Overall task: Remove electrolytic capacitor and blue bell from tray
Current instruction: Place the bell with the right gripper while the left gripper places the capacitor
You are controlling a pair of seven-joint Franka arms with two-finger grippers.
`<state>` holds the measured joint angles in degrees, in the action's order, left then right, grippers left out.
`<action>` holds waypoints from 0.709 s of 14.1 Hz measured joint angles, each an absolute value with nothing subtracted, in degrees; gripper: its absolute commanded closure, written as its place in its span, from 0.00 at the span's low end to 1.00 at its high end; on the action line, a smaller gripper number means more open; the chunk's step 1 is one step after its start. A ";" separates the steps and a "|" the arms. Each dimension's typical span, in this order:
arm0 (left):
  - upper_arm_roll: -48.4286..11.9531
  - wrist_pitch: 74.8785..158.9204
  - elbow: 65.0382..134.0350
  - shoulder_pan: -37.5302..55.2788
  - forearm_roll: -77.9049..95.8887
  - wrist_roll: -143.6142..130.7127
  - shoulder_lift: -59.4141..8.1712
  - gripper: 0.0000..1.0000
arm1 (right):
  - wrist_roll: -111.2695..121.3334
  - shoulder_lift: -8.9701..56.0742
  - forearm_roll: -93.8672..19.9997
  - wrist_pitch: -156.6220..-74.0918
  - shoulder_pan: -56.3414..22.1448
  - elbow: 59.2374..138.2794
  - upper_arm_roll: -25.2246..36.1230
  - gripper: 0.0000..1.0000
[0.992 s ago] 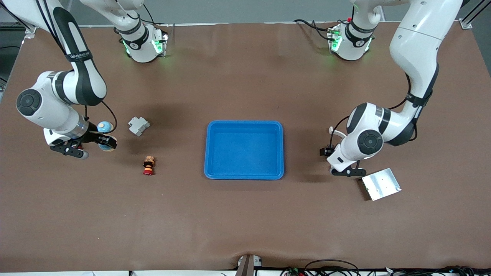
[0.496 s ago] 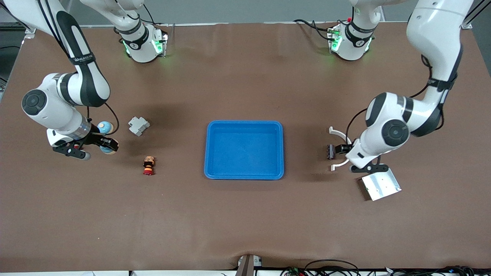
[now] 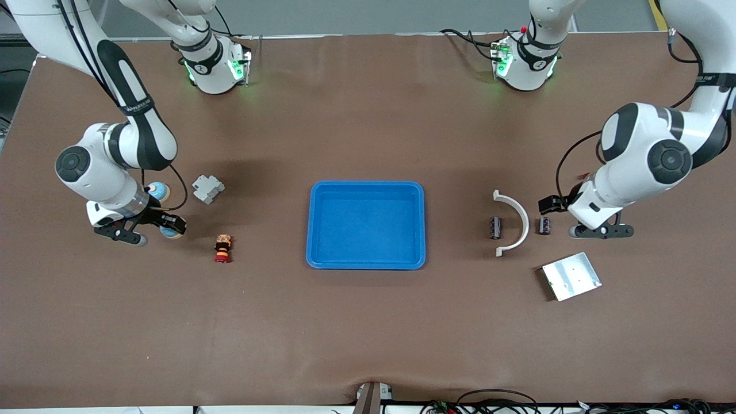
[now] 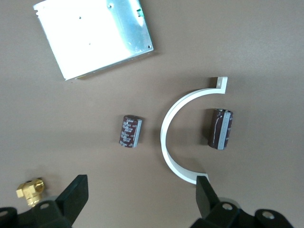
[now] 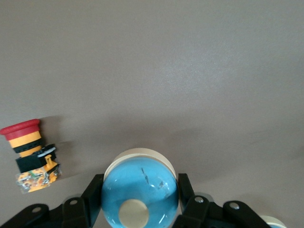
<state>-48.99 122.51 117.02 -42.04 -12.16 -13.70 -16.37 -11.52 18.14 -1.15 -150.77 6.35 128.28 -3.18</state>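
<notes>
My right gripper [image 3: 165, 226] is shut on a blue bell [image 3: 170, 232] with a cream base, held low over the table beside the grey block and the red button. In the right wrist view the bell [image 5: 140, 190] sits between both fingers of the right gripper [image 5: 139, 202]. A second blue bell [image 3: 156, 190] stands close by. My left gripper [image 3: 599, 232] is open and empty, high beside a dark capacitor [image 3: 544, 225]. In the left wrist view that capacitor [image 4: 130, 131] lies ahead of the open left gripper [image 4: 141, 199]. Another capacitor [image 3: 494, 227] lies inside a white curved piece [image 3: 516, 221].
A blue tray [image 3: 366, 263] sits mid-table. A grey block [image 3: 207, 188] and a red-and-yellow push button [image 3: 223, 248] lie near the right gripper. A metal plate [image 3: 571, 276] lies nearer the front camera than the left gripper. A brass fitting [image 4: 31, 190] shows in the left wrist view.
My left arm has swung toward its own end of the table, uncovering the white curved piece and both capacitors. My right gripper has shifted slightly toward the tray with the bell.
</notes>
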 measured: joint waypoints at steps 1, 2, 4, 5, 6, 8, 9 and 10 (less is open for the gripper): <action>-50.31 122.08 117.03 -43.41 -12.16 -13.70 -15.98 0.00 | -11.52 18.80 -1.16 -152.39 6.34 128.41 -3.18 1.00; -50.92 121.59 117.02 -43.99 -11.97 -13.70 -15.45 0.00 | -11.52 19.50 -1.16 -153.77 6.34 128.49 -3.20 1.00; -51.13 120.71 116.94 -44.13 -10.16 -13.69 -13.79 0.00 | -11.87 20.78 -1.20 -155.48 6.19 128.52 -3.33 1.00; -51.14 120.05 116.85 -44.22 -9.01 -13.32 -12.78 0.00 | -12.14 21.11 -1.22 -155.79 6.02 128.51 -3.44 1.00; -51.14 119.09 116.60 -44.42 -7.87 -12.14 -11.74 0.00 | -12.43 21.37 -1.25 -156.05 5.89 128.52 -3.57 1.00; -50.36 116.03 115.38 -44.63 -5.46 -8.67 -9.92 0.00 | -12.95 21.84 -1.27 -156.78 5.67 128.56 -3.69 1.00; -48.95 114.57 114.58 -44.15 -4.29 -6.66 -9.13 0.00 | -13.05 22.03 -1.28 -156.91 5.53 128.58 -3.74 1.00; -46.38 113.50 113.90 -42.47 -3.13 -4.92 -8.38 0.00 | -13.34 22.20 -1.31 -157.01 5.34 128.59 -3.78 1.00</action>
<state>-46.38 113.50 113.90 -42.47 -3.13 -4.92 -8.38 -13.34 22.20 -1.31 -157.01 5.34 128.59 -3.78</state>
